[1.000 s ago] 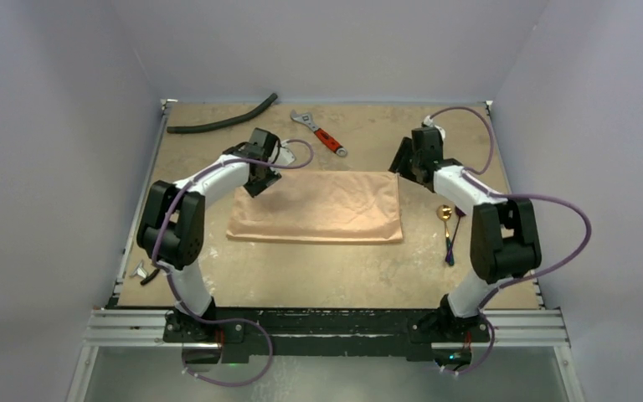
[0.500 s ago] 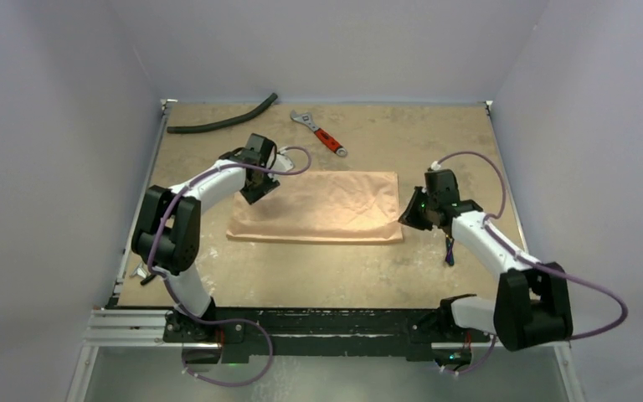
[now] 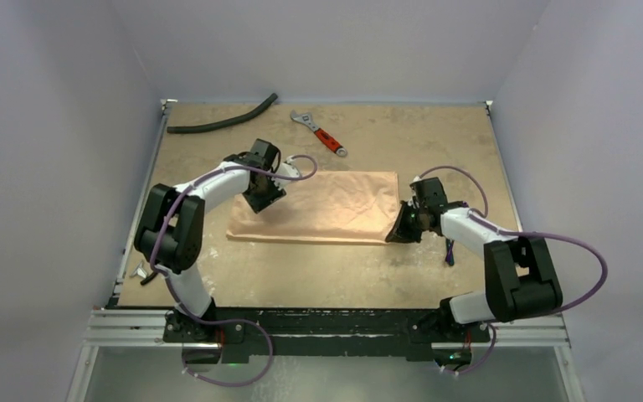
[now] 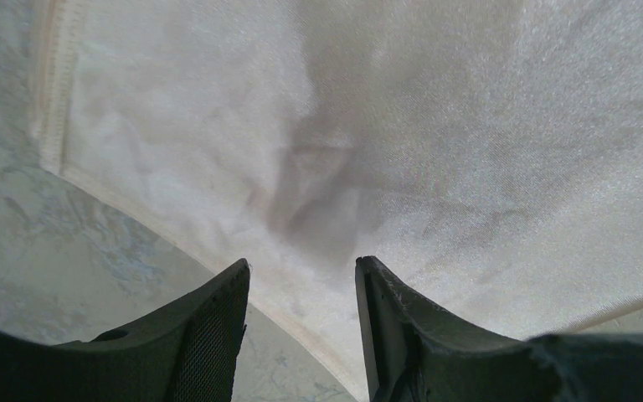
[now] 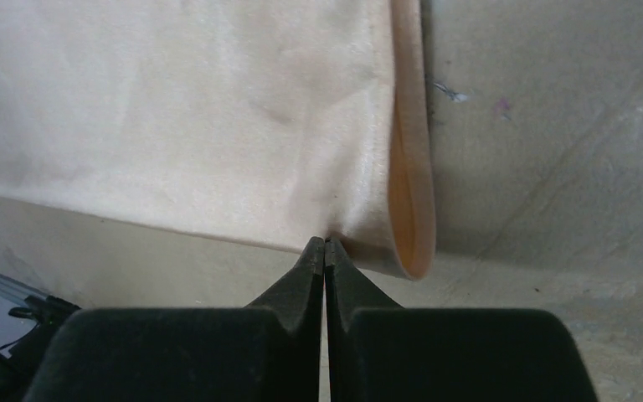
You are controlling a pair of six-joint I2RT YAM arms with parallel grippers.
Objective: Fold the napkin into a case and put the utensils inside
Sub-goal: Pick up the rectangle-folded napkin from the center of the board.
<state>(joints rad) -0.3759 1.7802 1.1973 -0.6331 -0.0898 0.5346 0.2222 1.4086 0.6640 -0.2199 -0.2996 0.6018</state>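
Observation:
The peach-orange napkin (image 3: 326, 205) lies as a flat folded rectangle in the middle of the table. My left gripper (image 3: 261, 201) stands open over its far left corner. In the left wrist view the cloth's edge (image 4: 427, 126) runs between the spread left gripper (image 4: 301, 268) fingers. My right gripper (image 3: 392, 237) is at the near right corner. In the right wrist view the napkin (image 5: 176, 109) puckers where the right gripper (image 5: 326, 243) tips meet on its hem, and the folded edge beside them curls up. Of the utensils only a dark purple handle (image 3: 450, 251) shows behind the right arm.
A red-handled wrench (image 3: 322, 134) and a curved black hose (image 3: 222, 121) lie at the back of the table. A small metal piece (image 3: 142, 272) sits at the left edge. Walls enclose the table on three sides.
My right arm swung from the napkin's far right corner down to its near right corner, and its gripper went from open to shut. The left gripper shifted slightly over the far left corner.

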